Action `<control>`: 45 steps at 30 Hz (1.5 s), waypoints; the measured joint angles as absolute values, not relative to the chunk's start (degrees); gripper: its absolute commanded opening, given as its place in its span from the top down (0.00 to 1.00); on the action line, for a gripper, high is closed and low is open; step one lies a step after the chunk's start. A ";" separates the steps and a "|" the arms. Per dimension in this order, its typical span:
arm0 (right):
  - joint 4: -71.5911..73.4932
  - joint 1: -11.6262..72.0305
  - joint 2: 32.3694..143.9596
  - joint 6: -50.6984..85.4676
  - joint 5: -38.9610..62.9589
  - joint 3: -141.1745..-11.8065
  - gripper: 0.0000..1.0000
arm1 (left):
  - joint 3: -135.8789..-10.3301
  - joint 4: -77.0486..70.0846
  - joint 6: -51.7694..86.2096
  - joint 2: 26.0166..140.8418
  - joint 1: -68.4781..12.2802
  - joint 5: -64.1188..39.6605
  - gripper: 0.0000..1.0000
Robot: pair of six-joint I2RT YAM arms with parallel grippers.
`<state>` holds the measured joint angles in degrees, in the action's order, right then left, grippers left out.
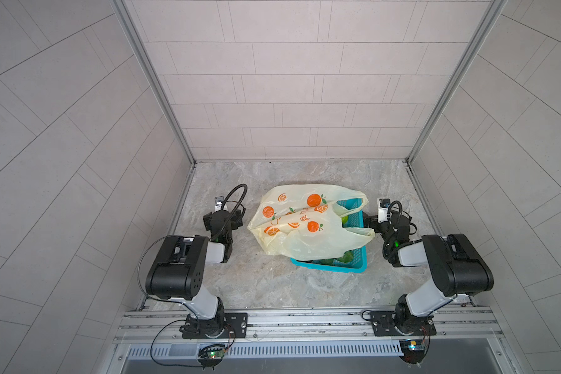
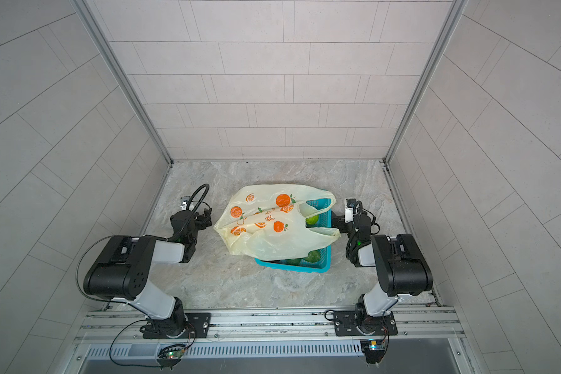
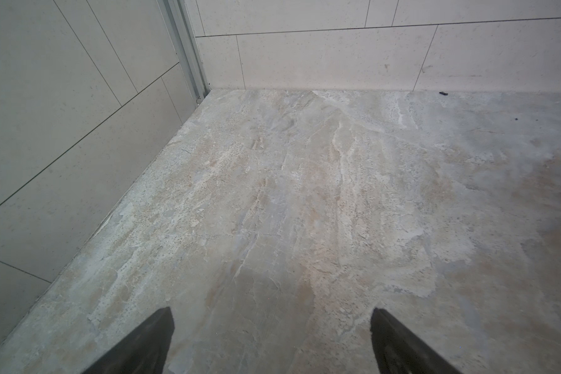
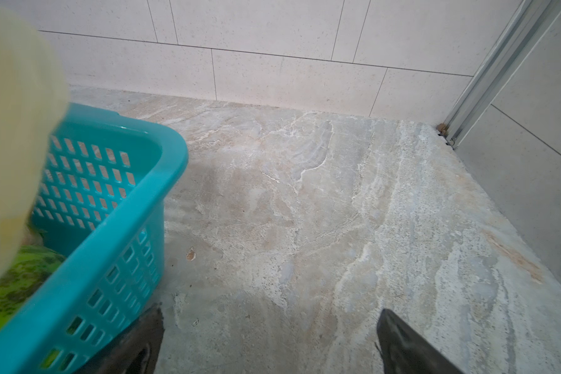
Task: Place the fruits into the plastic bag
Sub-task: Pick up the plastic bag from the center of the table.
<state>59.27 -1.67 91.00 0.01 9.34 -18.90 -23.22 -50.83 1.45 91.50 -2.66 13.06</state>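
The pale-yellow plastic bag with orange prints lies crumpled across a teal perforated basket mid-table. Round green fruits peek out inside the basket; the bag hides whatever else is in it. My left gripper stands open over bare table, left of the bag and apart from it. My right gripper is open and empty just right of the basket, one finger close to its wall. A green fruit and blurred bag film show in the right wrist view.
Tiled walls close in the marble-patterned table at the back and both sides. Metal corner posts stand at the back corners. An aluminium rail with both arm bases runs along the front edge.
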 measured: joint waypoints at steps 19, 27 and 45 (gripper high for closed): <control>56.84 -2.20 90.24 0.51 9.89 -19.40 0.01 | -26.33 -40.62 1.45 88.14 -3.25 14.26 0.00; 18.37 -0.30 71.48 18.04 -8.54 -39.03 0.01 | -43.64 -18.87 5.26 75.81 -4.34 22.61 0.03; -5.30 5.89 56.84 35.05 -4.29 -46.81 0.01 | -92.03 29.58 18.09 92.82 -53.65 14.24 0.00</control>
